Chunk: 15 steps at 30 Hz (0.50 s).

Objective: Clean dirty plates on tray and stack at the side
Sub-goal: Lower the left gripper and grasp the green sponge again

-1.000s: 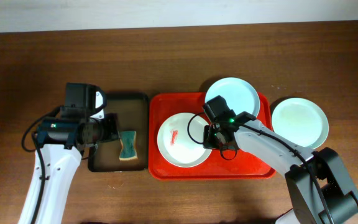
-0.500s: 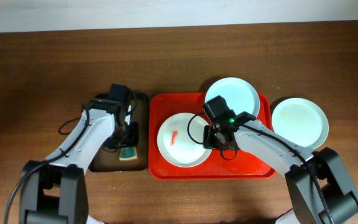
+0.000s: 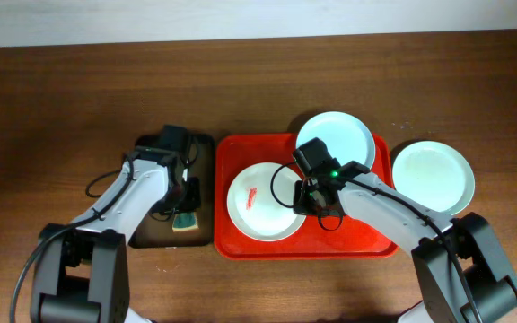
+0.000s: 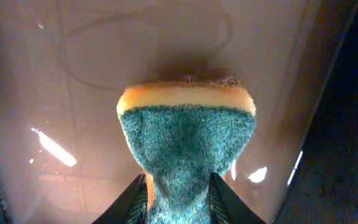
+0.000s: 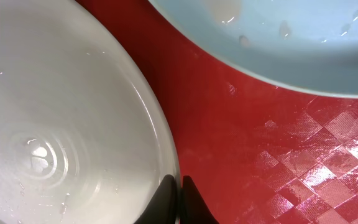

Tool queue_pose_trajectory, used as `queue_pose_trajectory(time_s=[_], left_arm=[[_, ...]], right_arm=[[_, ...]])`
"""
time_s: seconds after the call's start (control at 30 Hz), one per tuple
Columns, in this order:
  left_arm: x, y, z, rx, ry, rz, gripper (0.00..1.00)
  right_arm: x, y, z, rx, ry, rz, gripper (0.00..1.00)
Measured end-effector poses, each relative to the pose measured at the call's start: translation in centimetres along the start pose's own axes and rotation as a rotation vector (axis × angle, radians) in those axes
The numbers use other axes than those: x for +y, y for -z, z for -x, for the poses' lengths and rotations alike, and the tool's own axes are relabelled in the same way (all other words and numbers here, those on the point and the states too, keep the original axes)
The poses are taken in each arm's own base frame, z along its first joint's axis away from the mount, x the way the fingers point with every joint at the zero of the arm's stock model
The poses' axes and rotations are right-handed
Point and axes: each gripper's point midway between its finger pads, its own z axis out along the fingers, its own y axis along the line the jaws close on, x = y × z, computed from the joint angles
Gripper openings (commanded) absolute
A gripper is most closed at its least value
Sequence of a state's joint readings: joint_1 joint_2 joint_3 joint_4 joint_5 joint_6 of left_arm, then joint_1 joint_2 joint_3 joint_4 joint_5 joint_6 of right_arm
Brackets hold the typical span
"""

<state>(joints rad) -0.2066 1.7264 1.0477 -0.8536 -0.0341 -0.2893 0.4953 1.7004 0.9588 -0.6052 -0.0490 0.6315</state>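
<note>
On my left gripper (image 4: 178, 199) the jaws are pinched narrow on the far part of the sponge (image 4: 185, 130), squeezing its green scrub face into a waist between them. The yellow foam edge points away from the wrist camera. The sponge lies over the wet floor of the brown tray (image 4: 104, 62), which sits on the worktop (image 3: 61, 90) just left of the red tray (image 3: 366, 242). On my right gripper (image 5: 178, 190) the jaws are drawn close together, and from the wrist camera they appear to nip the right rim of the smeared plate (image 3: 260, 202). That plate is white, lies flat in the left half of the red tray, and carries a red smear (image 3: 251, 196) left of its centre. The second plate (image 3: 335, 139) is pale mint and sits at the tray's far right corner, overhanging the far rim, close to the smeared plate. The third plate (image 3: 432, 176) is also mint and rests on the worktop just beside the tray's right rim. I cannot tell whether it touches that rim.
</note>
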Motion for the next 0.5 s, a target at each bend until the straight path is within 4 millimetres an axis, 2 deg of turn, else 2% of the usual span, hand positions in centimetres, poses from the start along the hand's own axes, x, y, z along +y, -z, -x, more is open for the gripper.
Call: queue_pose_trajectory(time_s=[0.13, 0.3, 0.33, 0.37, 0.4, 0.43, 0.5], left_arm=[[0.1, -0.9, -0.4, -0.006, 0.023, -0.002, 0.23], [0.0, -1.0, -0.3, -0.010, 0.029, -0.004, 0.24], [0.0, -1.0, -0.3, -0.012, 0.029, -0.004, 0.21], [0.0, -1.1, -0.3, -0.014, 0.029, -0.005, 0.08], [0.0, -1.2, -0.2, -0.017, 0.030, -0.007, 0.00], [-0.1, -1.4, -0.3, -0.018, 0.031, -0.011, 0.00], [-0.2, -1.5, -0.3, -0.020, 0.033, -0.019, 0.00]], right_arm=[[0.0, 0.0, 0.0, 0.000, 0.000, 0.001, 0.04], [0.0, 0.0, 0.0, 0.000, 0.000, 0.000, 0.04], [0.0, 0.0, 0.0, 0.000, 0.000, 0.000, 0.05], [0.0, 0.0, 0.0, 0.000, 0.000, 0.001, 0.05], [0.0, 0.0, 0.0, 0.000, 0.000, 0.001, 0.05], [0.0, 0.0, 0.0, 0.000, 0.000, 0.001, 0.11], [0.0, 0.0, 0.0, 0.000, -0.001, 0.000, 0.13]])
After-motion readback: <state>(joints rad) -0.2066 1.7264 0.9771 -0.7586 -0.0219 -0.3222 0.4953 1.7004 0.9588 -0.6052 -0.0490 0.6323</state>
